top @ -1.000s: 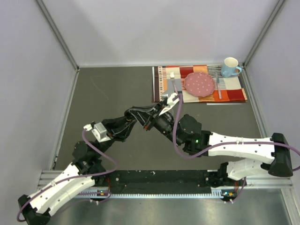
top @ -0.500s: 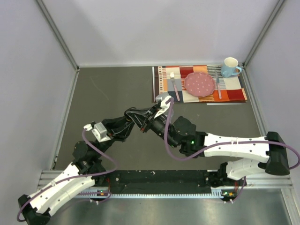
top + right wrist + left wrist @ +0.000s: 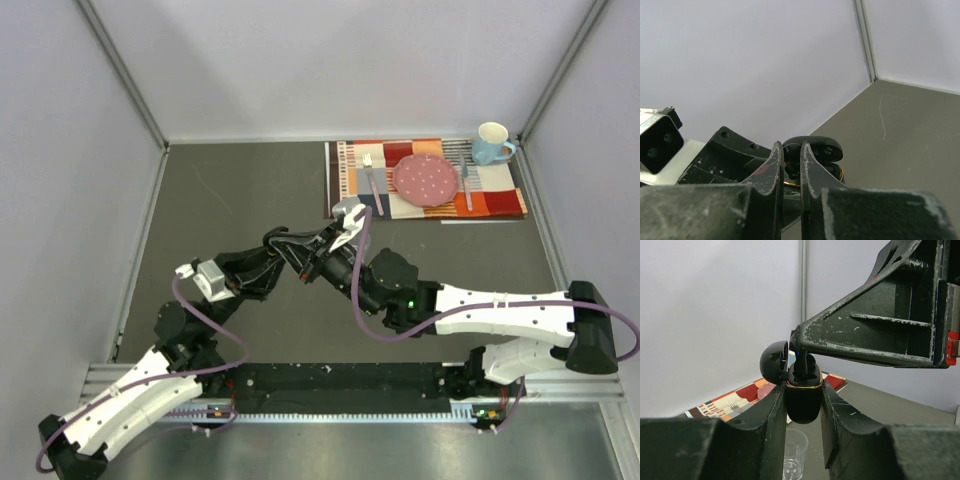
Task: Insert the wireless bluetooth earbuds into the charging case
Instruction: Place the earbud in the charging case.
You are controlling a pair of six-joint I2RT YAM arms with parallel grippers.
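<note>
My left gripper (image 3: 803,390) is shut on a black oval charging case (image 3: 803,402) with a gold rim and holds it upright above the table, its lid (image 3: 774,362) open to the left. My right gripper (image 3: 791,155) is shut on a small glossy black earbud (image 3: 792,167) and holds it down into the case's open top; the earbud also shows in the left wrist view (image 3: 801,366). In the top view both grippers meet mid-table, the left one (image 3: 298,256) against the right one (image 3: 318,262), and they hide the case. Other earbuds are out of view.
A clear plastic cup (image 3: 794,452) stands on the table below the held case. A striped placemat (image 3: 495,195) at the back right carries a pink plate (image 3: 426,180), a fork (image 3: 372,178) and a light blue mug (image 3: 490,143). Grey walls enclose the table.
My right gripper has moved down slightly, bringing the earbud onto the case. In the last half second almost nothing moved.
</note>
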